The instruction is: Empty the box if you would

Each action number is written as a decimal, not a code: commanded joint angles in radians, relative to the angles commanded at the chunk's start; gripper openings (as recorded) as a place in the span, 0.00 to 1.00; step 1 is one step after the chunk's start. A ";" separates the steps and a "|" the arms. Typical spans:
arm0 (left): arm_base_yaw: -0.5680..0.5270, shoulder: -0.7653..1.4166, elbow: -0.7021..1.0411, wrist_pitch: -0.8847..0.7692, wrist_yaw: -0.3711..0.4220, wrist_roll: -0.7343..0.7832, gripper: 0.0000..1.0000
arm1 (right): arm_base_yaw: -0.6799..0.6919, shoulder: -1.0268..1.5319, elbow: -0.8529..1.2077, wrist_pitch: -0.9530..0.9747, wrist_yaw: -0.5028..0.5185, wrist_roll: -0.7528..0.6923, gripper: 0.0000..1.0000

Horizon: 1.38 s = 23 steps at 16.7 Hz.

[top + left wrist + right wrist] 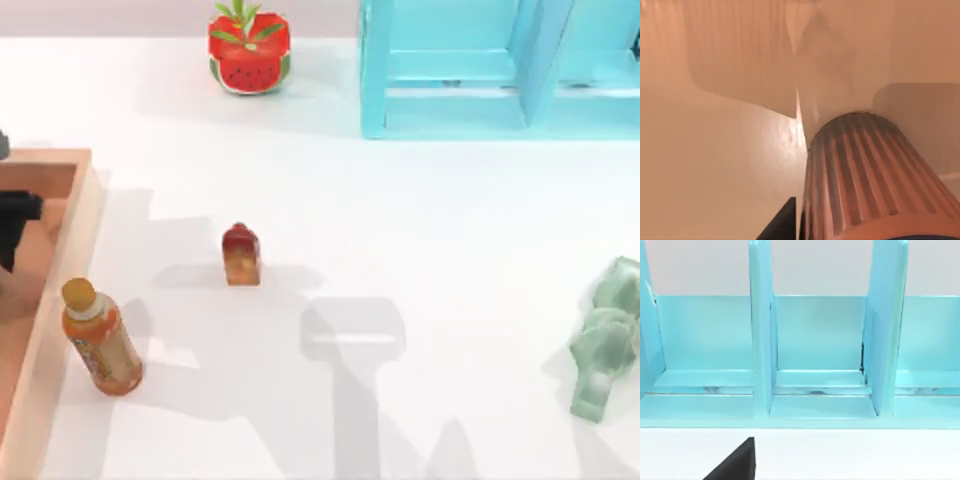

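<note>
The box [62, 250], light orange-tan wood with thick rims, lies at the table's left edge and is partly cut off. My left gripper [12, 225] hangs over its inside as a dark shape. In the left wrist view a ribbed round cap-like object [865, 175] stands very close to a dark part of that gripper [782, 225], above the box floor [715, 165]. An orange bottle [100, 338] with a yellow cap stands on the table just right of the box rim. A dark part of my right gripper [735, 465] faces the turquoise shelf unit [805, 350].
A small red-capped bottle [241, 255] stands left of the table's middle. A watermelon-patterned pot [249, 50] sits at the back, the turquoise shelf unit [480, 70] at back right. A pale green object [605, 340] lies at the right edge.
</note>
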 joint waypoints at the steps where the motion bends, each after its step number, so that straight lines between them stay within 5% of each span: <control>1: 0.000 0.000 0.000 0.000 0.000 0.000 0.47 | 0.000 0.000 0.000 0.000 0.000 0.000 1.00; 7: 0.000 0.000 0.000 0.000 0.000 0.000 0.02 | 0.000 0.000 0.000 0.000 0.000 0.000 1.00; 17: 0.002 0.000 0.002 0.000 -0.003 0.002 0.00 | 0.000 0.000 0.000 0.000 0.000 0.000 1.00; 23: -0.040 -0.004 0.213 -0.052 -0.113 0.019 0.00 | 0.000 0.000 0.000 0.000 0.000 0.000 1.00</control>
